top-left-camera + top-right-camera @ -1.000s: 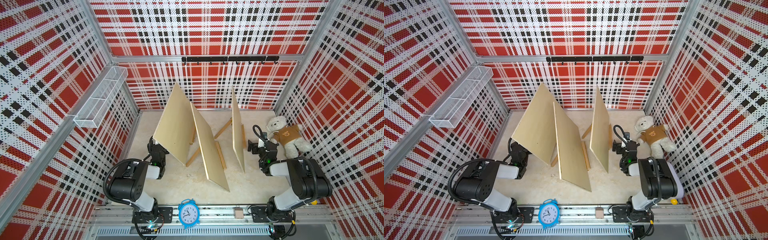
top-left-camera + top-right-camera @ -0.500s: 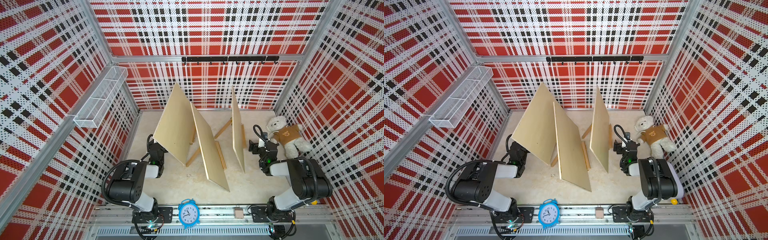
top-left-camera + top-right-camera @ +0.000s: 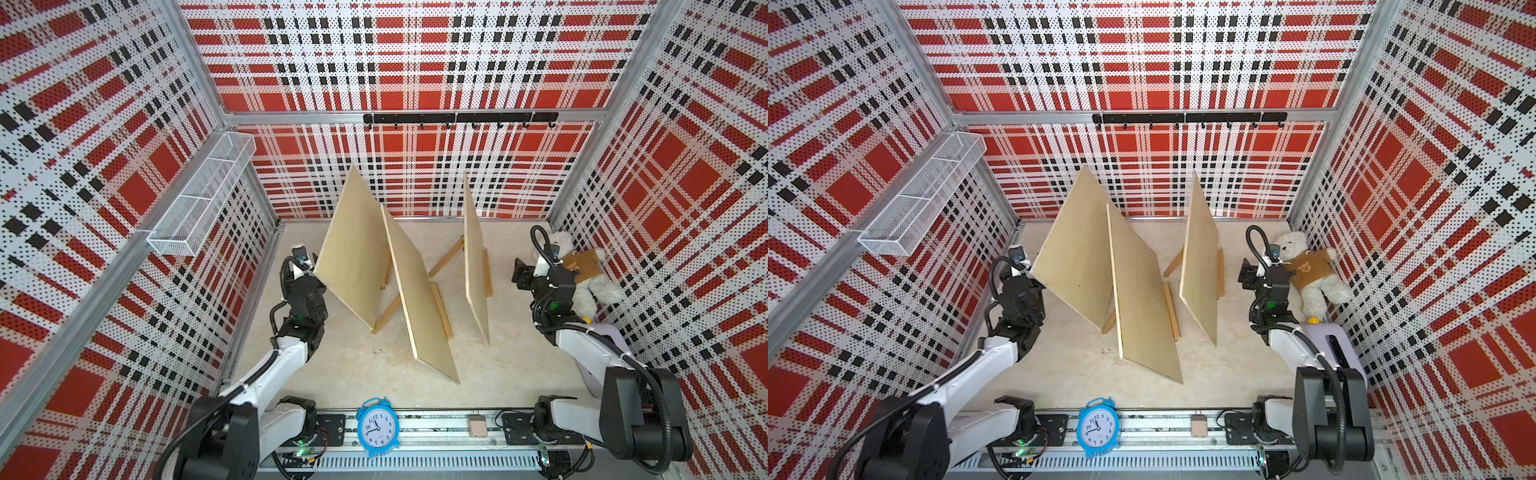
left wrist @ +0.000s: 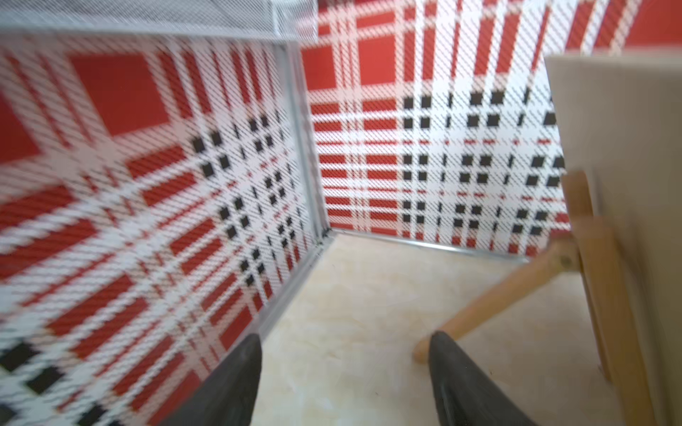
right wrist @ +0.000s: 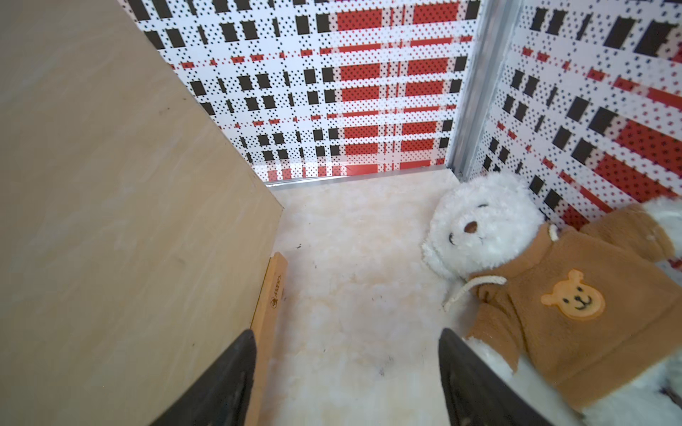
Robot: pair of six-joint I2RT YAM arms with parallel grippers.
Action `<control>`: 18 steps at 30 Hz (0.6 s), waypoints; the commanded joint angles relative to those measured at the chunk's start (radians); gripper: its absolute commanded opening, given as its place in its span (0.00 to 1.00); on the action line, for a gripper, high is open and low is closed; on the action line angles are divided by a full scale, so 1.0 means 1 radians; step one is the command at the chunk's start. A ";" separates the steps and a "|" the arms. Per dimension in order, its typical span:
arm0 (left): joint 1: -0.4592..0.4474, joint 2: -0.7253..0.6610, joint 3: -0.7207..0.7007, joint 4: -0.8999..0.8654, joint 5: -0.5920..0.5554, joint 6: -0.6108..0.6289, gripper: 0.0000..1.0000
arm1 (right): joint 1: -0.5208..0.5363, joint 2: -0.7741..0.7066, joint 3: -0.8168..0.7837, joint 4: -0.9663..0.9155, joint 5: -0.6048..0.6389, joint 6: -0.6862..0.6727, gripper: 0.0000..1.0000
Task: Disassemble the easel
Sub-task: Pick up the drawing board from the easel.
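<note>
1. Right, in both top views three pale boards stand tilted at mid-floor: left board point(image 3: 353, 253), middle board point(image 3: 415, 299), right board point(image 3: 473, 266). The left and middle boards overlap from this angle. The right one stands apart.
2. Each board sits on a tan wooden easel. The left easel point(image 3: 385, 316) shows a leg under its board's lower corner. The middle easel point(image 3: 441, 309) shows its ledge along the board's right edge. The right easel point(image 3: 446, 257) shows a back leg slanting out to the left of its board.
3. The left arm point(image 3: 286, 357) reaches up from the lower left of the frame, with its wrist by the left board's outer corner.
4. In the left wrist view, the left gripper point(image 4: 343, 343) has its jaws well apart, with only bare floor between them. It holds nothing. The foot of the left easel's leg is just beside one finger point(image 4: 454, 369); I cannot tell if they touch. That view is blurred.
5. The right arm point(image 3: 582, 345) reaches up the right side of the frame, between the right board and a teddy bear point(image 3: 598, 286).
6. The right gripper point(image 5: 347, 339) also has its jaws spread wide and grips nothing. One finger point(image 5: 228, 376) sits in front of the right easel's ledge. The other overlaps the teddy bear's sleeve; contact is unclear.
7. The teddy bear lies against the right wall.
8. A blue alarm clock point(image 3: 378, 428) stands at the bottom centre on the rail.
9. A wire basket point(image 3: 203, 199) hangs at the upper left.
</note>
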State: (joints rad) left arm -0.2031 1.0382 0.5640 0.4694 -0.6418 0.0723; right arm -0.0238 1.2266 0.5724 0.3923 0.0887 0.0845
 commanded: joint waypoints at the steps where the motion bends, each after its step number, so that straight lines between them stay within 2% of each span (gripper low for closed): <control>1: -0.006 -0.124 0.096 -0.347 -0.112 -0.079 0.73 | -0.002 -0.050 0.058 -0.192 0.037 0.045 0.79; 4: -0.009 -0.183 0.247 -0.549 -0.096 -0.082 0.77 | -0.002 -0.071 0.144 -0.334 0.042 0.071 0.79; 7: -0.020 -0.147 0.491 -0.797 -0.101 -0.067 0.75 | -0.002 -0.059 0.277 -0.483 0.012 0.094 0.80; 12: -0.085 0.048 1.033 -1.293 -0.064 -0.084 0.72 | -0.002 0.030 0.562 -0.757 -0.146 0.116 0.80; 15: -0.091 0.209 1.375 -1.601 0.035 -0.139 0.71 | -0.002 0.092 0.724 -0.897 -0.261 0.122 0.80; 18: -0.092 0.363 1.640 -1.854 0.159 -0.196 0.73 | -0.002 0.127 0.831 -0.978 -0.352 0.137 0.80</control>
State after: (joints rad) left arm -0.2916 1.2980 2.0636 -0.9428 -0.6075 -0.0437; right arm -0.0238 1.3281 1.3327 -0.4198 -0.1276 0.1989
